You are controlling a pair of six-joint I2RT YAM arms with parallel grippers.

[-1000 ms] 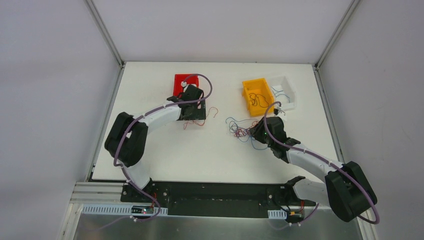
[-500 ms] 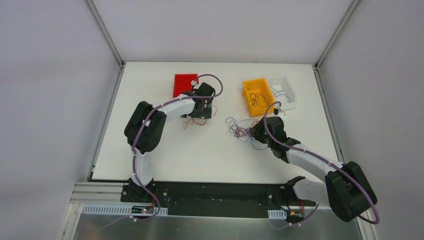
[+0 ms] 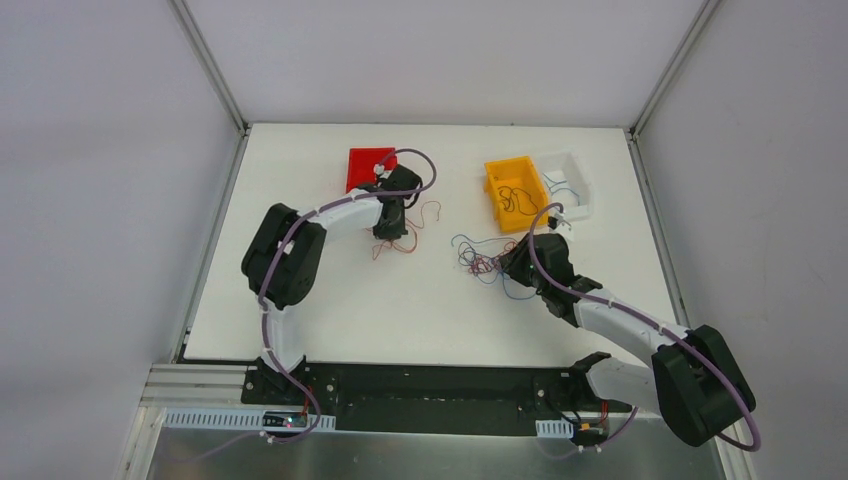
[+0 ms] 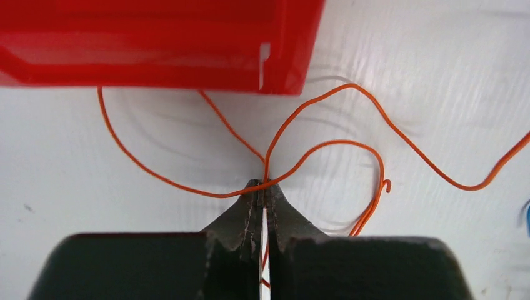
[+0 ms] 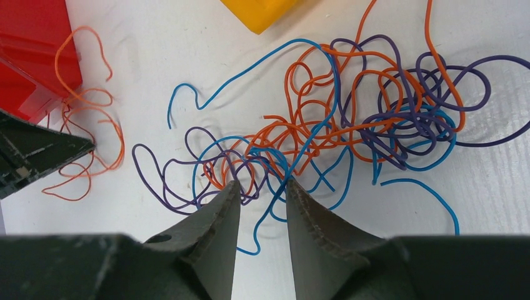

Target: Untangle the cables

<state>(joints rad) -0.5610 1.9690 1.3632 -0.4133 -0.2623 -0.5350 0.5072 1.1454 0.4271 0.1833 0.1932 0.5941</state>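
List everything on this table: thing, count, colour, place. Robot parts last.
tangled cables: one knot; orange, blue, purple; mid-table, right of centre
loose orange cables: strand count unclear; beside the red bin
red bin: one; far side, left
yellow bin: one; far side, right; dark wires inside
white bin: one; right of the yellow bin; blue wires inside
table: one; white
left arm, right arm: black and white
left claw: shut on loose orange cables
right claw: open, at the knot's edge

left pincer (image 4: 262, 185) pinched tight, right pincer (image 5: 262, 185) parted, both arms outstretched.
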